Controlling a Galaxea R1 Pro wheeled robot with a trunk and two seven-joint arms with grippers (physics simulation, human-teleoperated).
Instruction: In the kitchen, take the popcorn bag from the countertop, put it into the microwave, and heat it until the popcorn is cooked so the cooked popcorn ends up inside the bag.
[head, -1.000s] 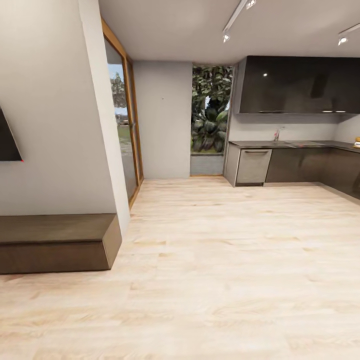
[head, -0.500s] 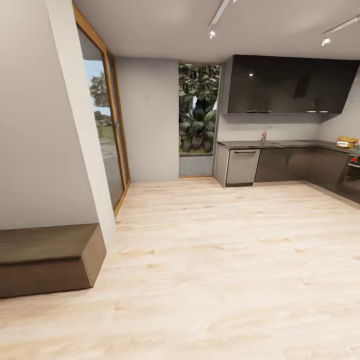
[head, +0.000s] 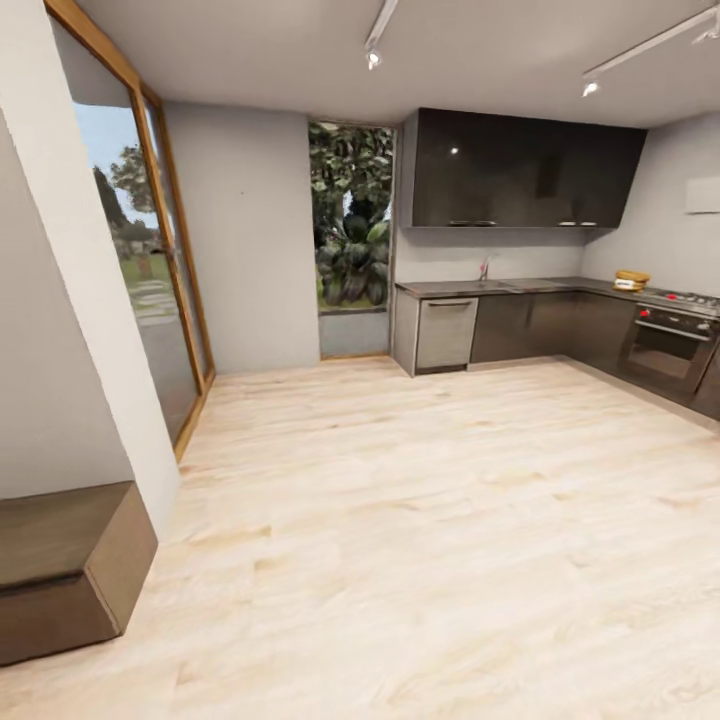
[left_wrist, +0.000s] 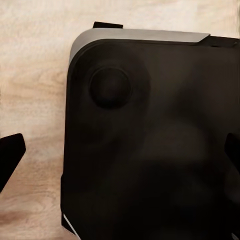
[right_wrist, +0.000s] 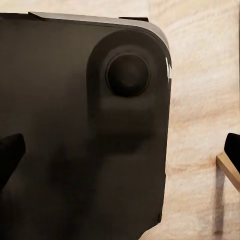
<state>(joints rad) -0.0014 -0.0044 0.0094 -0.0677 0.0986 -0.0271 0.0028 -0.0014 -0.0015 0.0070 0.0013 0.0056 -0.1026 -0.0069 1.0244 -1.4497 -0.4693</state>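
Swung right, glossy grey countertop (head: 520, 286) nearer; both grippers' fingertips spread apart.

A pale wood plank floor (head: 430, 520) spreads across the open room. On the left a grey wall (head: 60, 330) slants past a low dark wooden bench (head: 60, 565). Beside it a tall glazed door in a wooden frame (head: 165, 270) looks out on grass and trees. The far wall (head: 245, 250) is plain grey, with a narrow window (head: 350, 230) full of large green leaves. Right of the window glossy dark upper cabinets (head: 520, 170) hang above dark lower cabinets (head: 545, 325) and a steel dishwasher front (head: 445, 333). A built-in oven (head: 665, 350) sits at the right. Track spotlights (head: 375, 55) shine from the white ceiling (head: 480, 50)
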